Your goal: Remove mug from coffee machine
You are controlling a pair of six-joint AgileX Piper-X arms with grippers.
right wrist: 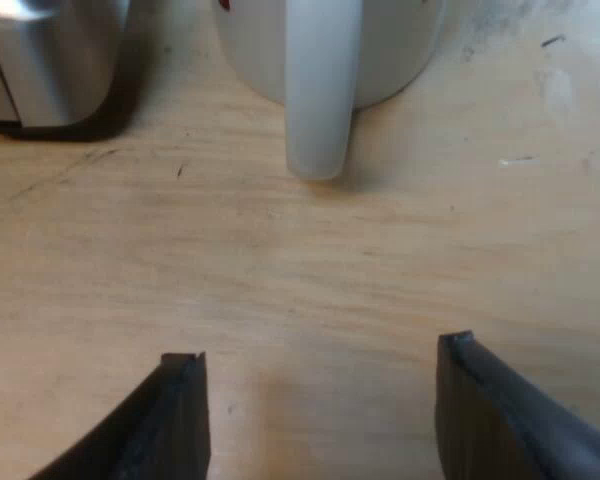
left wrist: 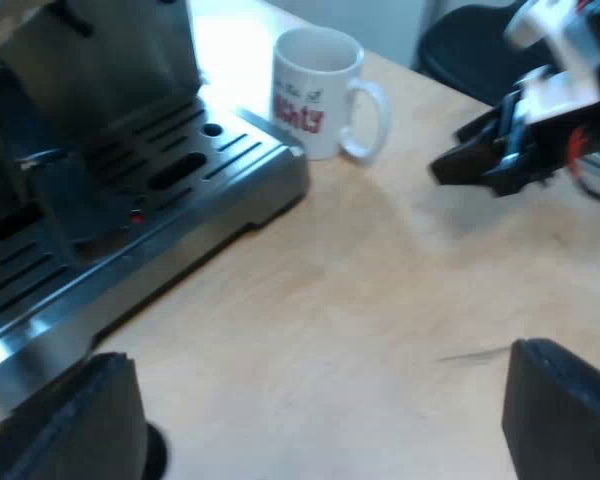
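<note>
Holding the right gripper (right wrist: pixel 320 348) spread wide and low over the bare wooden table (right wrist: pixel 130 260), nothing between the two black fingers. Facing the mug (right wrist: pixel 322 90) at twelve o'clock: white, upright on the wood, handle turned to six o'clock, straight back at the gap between the fingers, near them but well short of touching. Rounded metal corner of the espresso machine (right wrist: pixel 40 60) at about ten o'clock from here, just beside the mug; contact between the two impossible to judge.

Holding the left gripper (left wrist: pixel 318 352) parted even wider, likewise empty, above the table at the machine's front. From there, slotted drip tray (left wrist: pixel 170 175) at ten o'clock. Mug at twelve o'clock, standing off the tray, on the table by the tray's corner, red lettering (left wrist: pixel 298 118) on its side. Handle pointing toward two o'clock, where the right arm's gripper hangs above the wood, near the mug and apart from it.
</note>
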